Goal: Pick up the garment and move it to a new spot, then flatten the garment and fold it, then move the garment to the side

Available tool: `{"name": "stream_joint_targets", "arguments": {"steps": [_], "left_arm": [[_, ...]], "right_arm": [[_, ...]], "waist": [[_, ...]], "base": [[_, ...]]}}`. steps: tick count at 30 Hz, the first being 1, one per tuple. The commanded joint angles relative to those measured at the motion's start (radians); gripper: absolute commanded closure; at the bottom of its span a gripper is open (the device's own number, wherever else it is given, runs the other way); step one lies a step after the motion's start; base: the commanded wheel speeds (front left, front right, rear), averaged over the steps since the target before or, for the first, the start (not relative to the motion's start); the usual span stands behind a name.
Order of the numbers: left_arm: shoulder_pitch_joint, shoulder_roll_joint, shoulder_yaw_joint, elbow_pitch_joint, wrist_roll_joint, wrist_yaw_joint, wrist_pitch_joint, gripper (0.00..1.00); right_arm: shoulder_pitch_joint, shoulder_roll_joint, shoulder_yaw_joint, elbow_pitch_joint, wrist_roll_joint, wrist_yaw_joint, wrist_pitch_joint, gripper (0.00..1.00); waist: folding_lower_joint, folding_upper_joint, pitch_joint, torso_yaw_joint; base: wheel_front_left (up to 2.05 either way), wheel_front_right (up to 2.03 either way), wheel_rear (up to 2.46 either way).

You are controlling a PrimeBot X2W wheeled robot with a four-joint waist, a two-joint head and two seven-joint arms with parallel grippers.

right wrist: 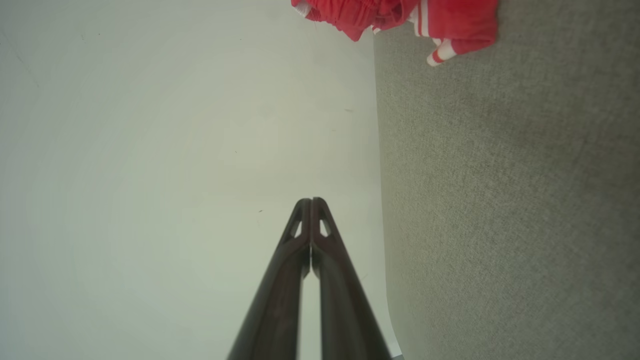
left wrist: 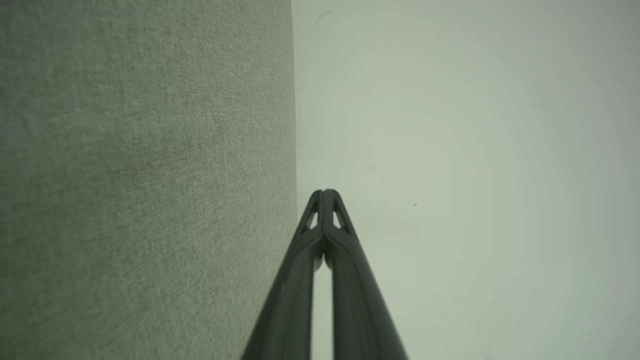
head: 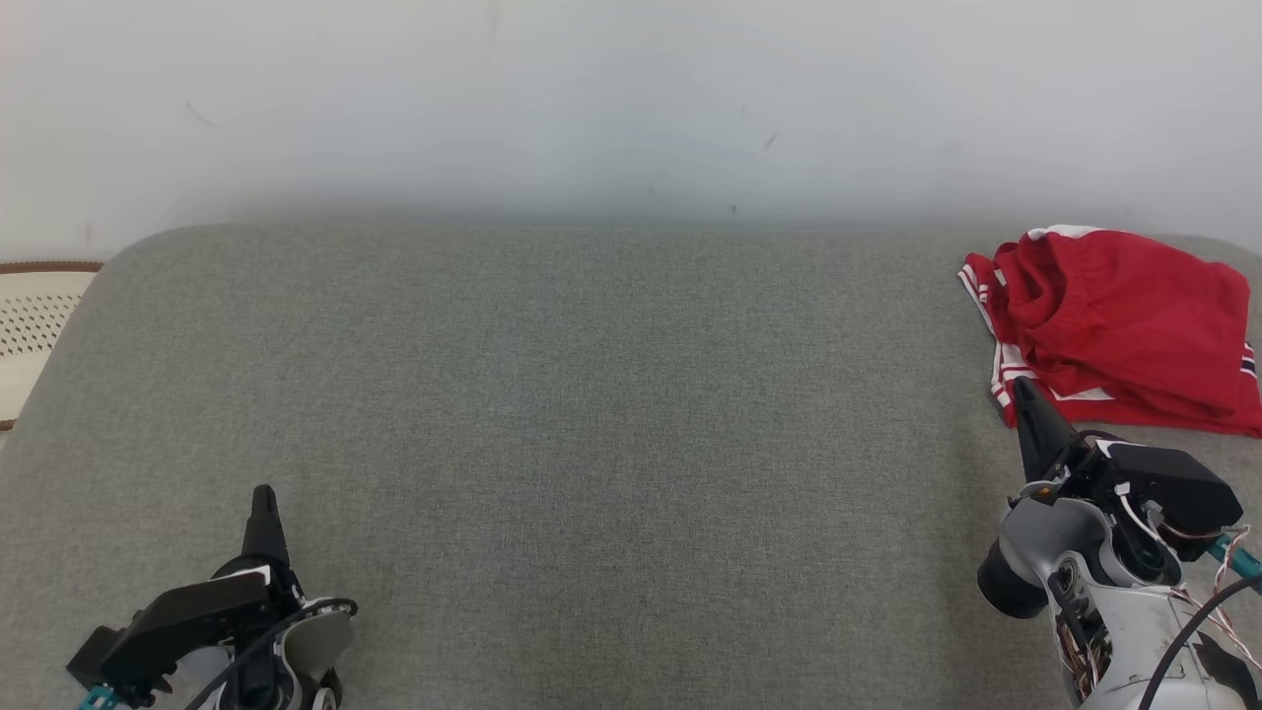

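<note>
The garment (head: 1119, 325) is a red pair of shorts with white side stripes, lying crumpled at the far right of the grey cushioned surface (head: 592, 414). Its edge also shows at the top of the right wrist view, the garment (right wrist: 400, 15). My right gripper (head: 1025, 394) is shut and empty, its tip just short of the garment's near left corner. My left gripper (head: 263, 498) rests shut and empty at the lower left, far from the garment. In the wrist views the left gripper (left wrist: 325, 192) and the right gripper (right wrist: 311, 201) both show fingers pressed together.
A pale wall (head: 631, 99) rises behind the surface. A cream perforated object with a brown rim (head: 39, 325) sits beyond the surface's left edge. The broad grey middle lies between the two grippers.
</note>
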Motion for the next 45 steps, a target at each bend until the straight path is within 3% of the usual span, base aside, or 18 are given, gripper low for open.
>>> {"name": "stream_joint_targets", "arguments": {"steps": [1, 45], "left_arm": [[-0.001, -0.001, 0.001, 0.002, -0.003, -0.003, 0.005, 1.00], [-0.001, -0.001, 0.001, 0.002, -0.003, -0.003, 0.005, 1.00]], "right_arm": [[-0.004, -0.003, 0.000, 0.002, 0.003, 0.000, 0.006, 1.00], [-0.004, -0.003, 0.000, 0.002, 0.002, 0.000, 0.006, 1.00]], "waist": [[0.0000, 0.0000, 0.000, 0.000], [0.0000, 0.0000, 0.000, 0.000]], "base": [[0.00, 0.00, 0.00], [0.00, 0.00, 0.00]]}}
